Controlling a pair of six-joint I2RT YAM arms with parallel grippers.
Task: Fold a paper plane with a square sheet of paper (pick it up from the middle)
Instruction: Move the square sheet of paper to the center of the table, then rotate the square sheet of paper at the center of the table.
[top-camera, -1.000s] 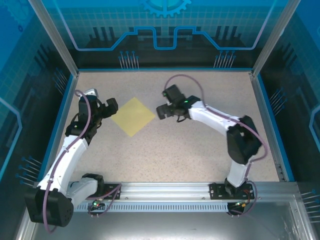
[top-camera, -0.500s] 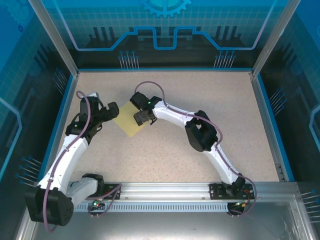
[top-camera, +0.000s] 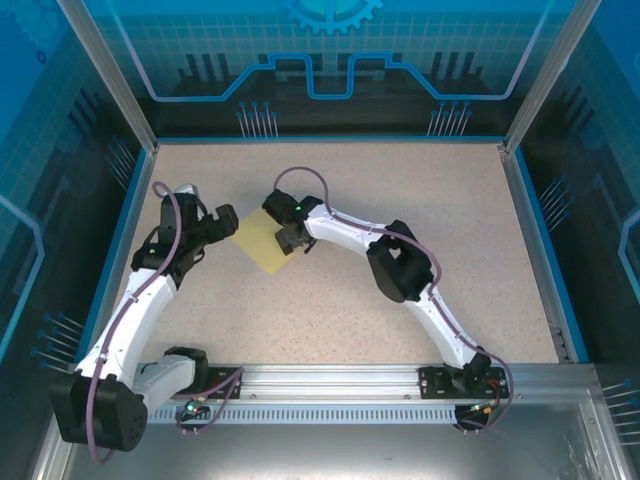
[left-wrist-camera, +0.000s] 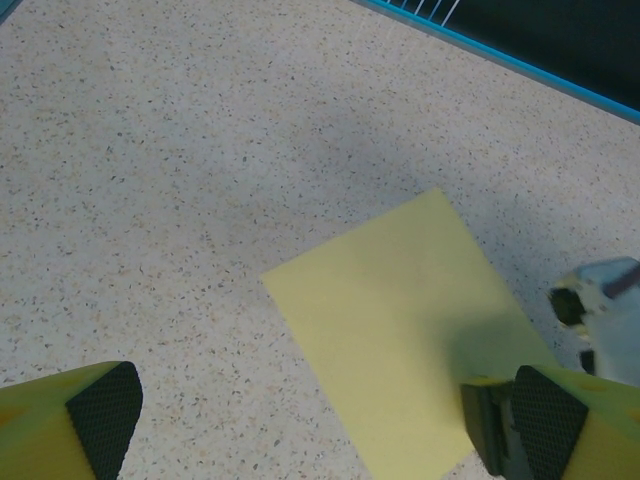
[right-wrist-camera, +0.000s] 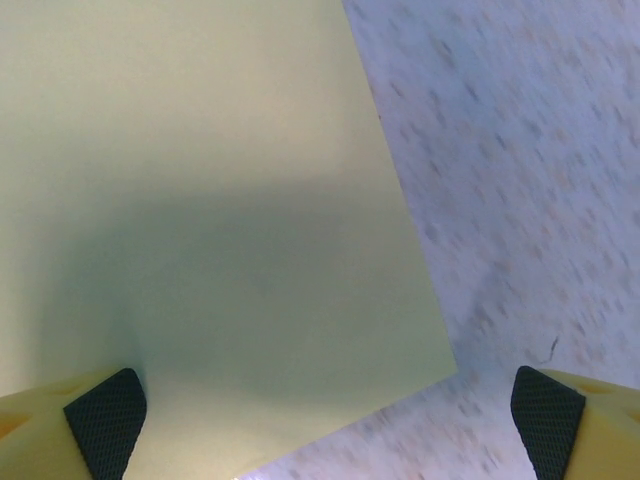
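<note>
**Status of the work**

1. Locate the square sheet of paper (top-camera: 256, 246). It lies flat on the table (top-camera: 420, 200), left of centre, with one corner pointing towards the near edge. No crease, fold or lifted edge is visible in any view.
2. Check the left gripper (top-camera: 222, 220). It sits at the left corner of the sheet. Its jaws are spread wide and hold nothing. In the left wrist view one pad is over bare table and the other is over the sheet.
3. Check the right gripper (top-camera: 290, 238). It presses on the right part of the sheet. Its jaws are also spread wide and hold nothing. In the right wrist view one pad is over the paper and the other is over bare table, with a corner of the sheet between them.
4. You can tell from these views that only the right set of pads touches the paper.

**Progress**

Treat the task as being at its opening step. The approach to the sheet appears complete, but nothing has been gripped.

**Remaining**

- Pick up the sheet from the middle. Judging by the right wrist view, this gripper straddles an edge rather than the centre.
- Make every fold of the paper plane.
</note>
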